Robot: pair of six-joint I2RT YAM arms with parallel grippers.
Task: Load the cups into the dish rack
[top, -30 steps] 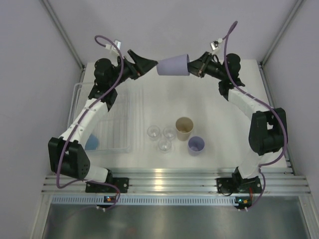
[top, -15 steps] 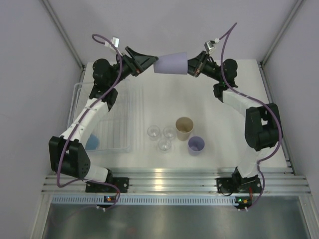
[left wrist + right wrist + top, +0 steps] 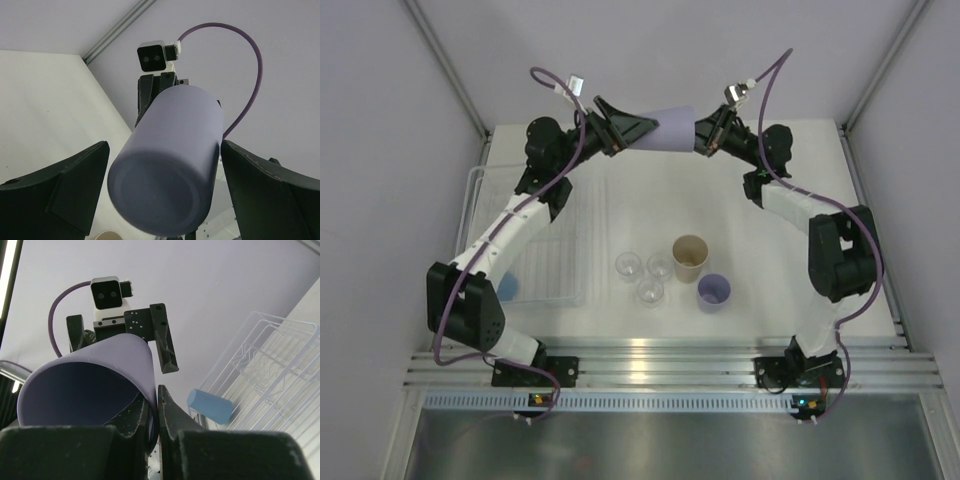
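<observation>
Left wrist: smooth, tapered lavender tumbler point(image 3: 170, 165) between wide-spread left jaws, thin rim pinched in right jaws.

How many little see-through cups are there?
3. One clear cup stands beside a second, left of the beige cup; the third sits closer to the front. None looks hidden.

Two lavender cups point(image 3: 670, 128), one beige cup point(image 3: 690, 256), one blue cup point(image 3: 505, 287), three clear cups point(image 3: 650, 291), one dish rack point(image 3: 570, 250)
</observation>
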